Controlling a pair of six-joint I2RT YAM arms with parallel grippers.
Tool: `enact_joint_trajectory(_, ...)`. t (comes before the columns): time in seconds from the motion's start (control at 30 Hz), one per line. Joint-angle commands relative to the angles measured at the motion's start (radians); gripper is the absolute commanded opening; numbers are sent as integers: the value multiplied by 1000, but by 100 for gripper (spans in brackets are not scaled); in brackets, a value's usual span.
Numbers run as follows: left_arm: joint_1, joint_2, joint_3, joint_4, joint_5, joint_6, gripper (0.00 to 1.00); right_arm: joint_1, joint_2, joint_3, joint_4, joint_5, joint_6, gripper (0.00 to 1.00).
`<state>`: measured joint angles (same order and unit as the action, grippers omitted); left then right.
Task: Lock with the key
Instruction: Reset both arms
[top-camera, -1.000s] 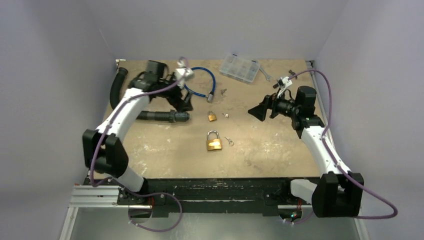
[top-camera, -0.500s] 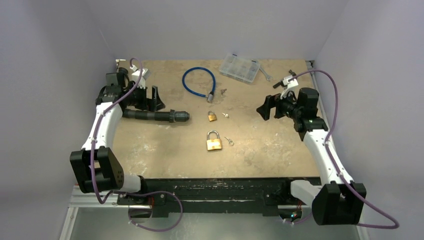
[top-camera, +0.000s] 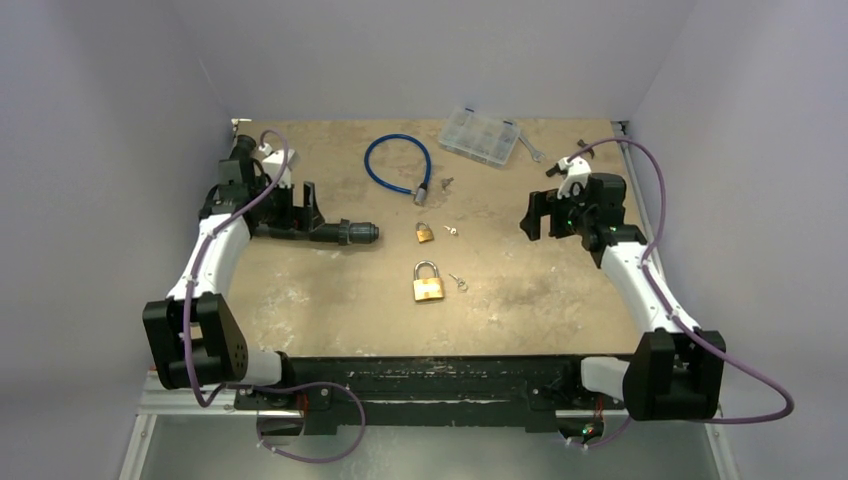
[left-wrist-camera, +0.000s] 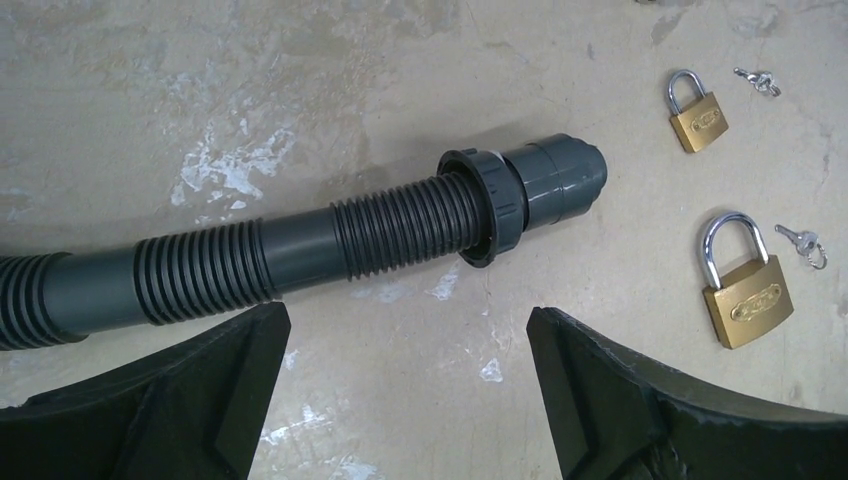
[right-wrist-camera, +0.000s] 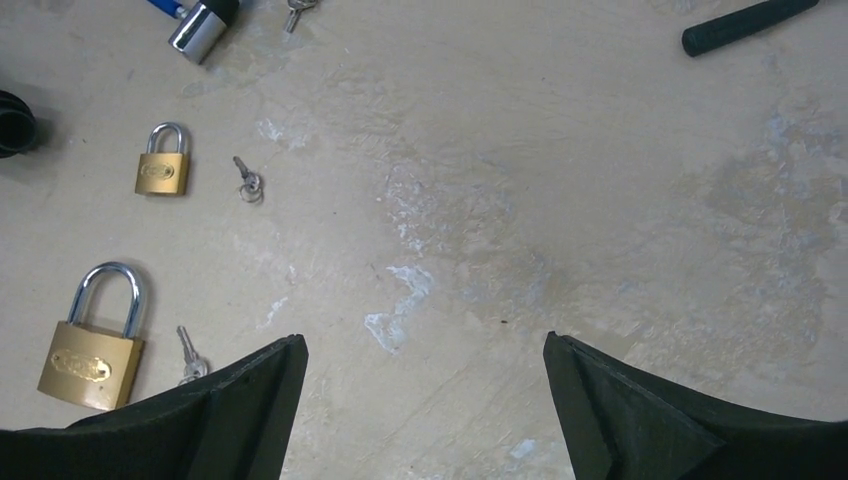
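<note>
Seen whole only from overhead: the tan surface (top-camera: 540, 290), with a clear plastic box (top-camera: 481, 134) at its far edge and a blue cable lock (top-camera: 422, 194) looped left of that box. Caught in the left wrist view in close detail: a dark ribbed hose (left-wrist-camera: 330, 235), lying across the frame just beyond the fingertips, collar end toward the padlocks. Caught in the right wrist view: a dark rod (right-wrist-camera: 750, 25) at the upper right corner, cut off by the frame, kind unclear.

Near the middle of the surface, the large brass padlock (top-camera: 428, 283) lying flat, long axis running near to far, shackle toward the far edge, body toward the arms. Just beyond it, the small padlock (top-camera: 425, 233), turned the same way. Just right of each padlock, apart from it, a small key: one (top-camera: 458, 282) by the large padlock, another (top-camera: 451, 230) by the small one — too small to tell which way the blades point.

Left jaws (top-camera: 305, 205) spread wide beside the hose, holding nothing. Right jaws (top-camera: 535, 213) likewise spread wide, well right of the padlocks, over bare surface — gripping nothing, touching nothing visible.
</note>
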<state>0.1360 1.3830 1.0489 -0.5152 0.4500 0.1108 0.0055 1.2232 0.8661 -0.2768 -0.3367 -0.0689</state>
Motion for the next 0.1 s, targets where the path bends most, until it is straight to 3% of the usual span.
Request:
enact_joint_trajectory(0.0, 1, -41, -7, 61, -9, -23, 100, -2, -36, 35, 26, 15, -16, 99)
enact_joint_trajectory(0.07, 1, -45, -14, 73, -16, -24, 100, -2, -41, 31, 29, 13, -15, 99)
